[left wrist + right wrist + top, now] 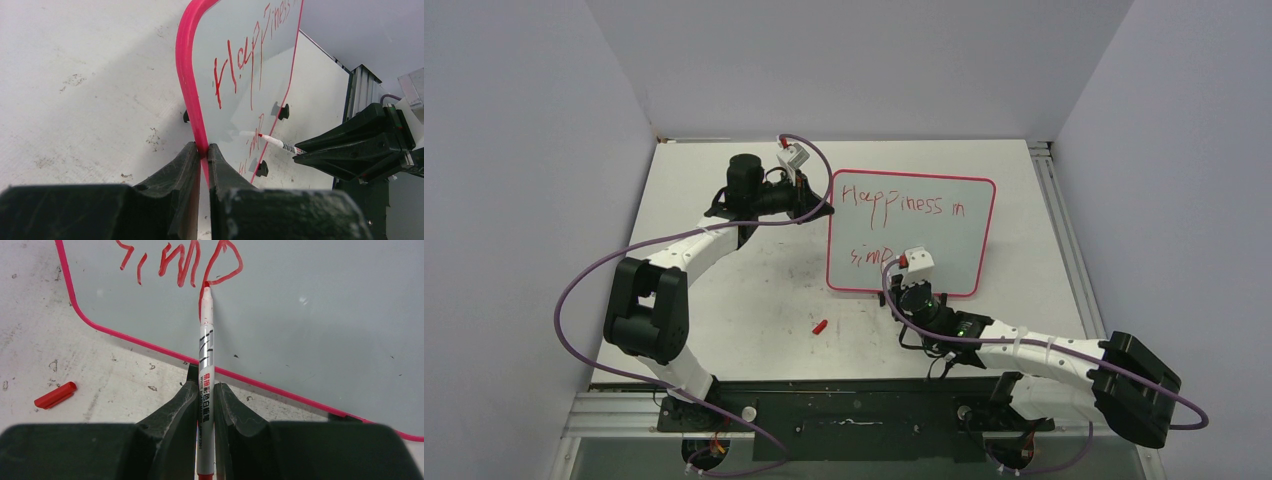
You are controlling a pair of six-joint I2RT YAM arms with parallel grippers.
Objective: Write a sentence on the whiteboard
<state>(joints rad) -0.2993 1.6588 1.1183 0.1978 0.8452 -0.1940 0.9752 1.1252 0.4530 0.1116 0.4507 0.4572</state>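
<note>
Whiteboard (964,250) on the desk (754,290), pink-red rim all round, small black clip feet (284,111) under it. Sentence (899,205) in thin red strokes across the whiteboard: "Happiness in" along the whiteboard's far edge, "simp" lower down toward its near left corner. Left claw (202,150) clenched on the whiteboard's left rim, a jaw on each face of the edge. Right claw (205,390) at the whiteboard's near edge, clamped on a white marker (206,350) with black and red print on its barrel. Marker reaching in over the near rim, red tip touching the whiteboard where the bowl joins the stem of the "p", last letter of the lower line. Red cap (55,395) loose on the desk, off the whiteboard's near left corner, apart from the rim and from both claws. Grey scuffs (75,80) on the desk beside the whiteboard's left edge.
</note>
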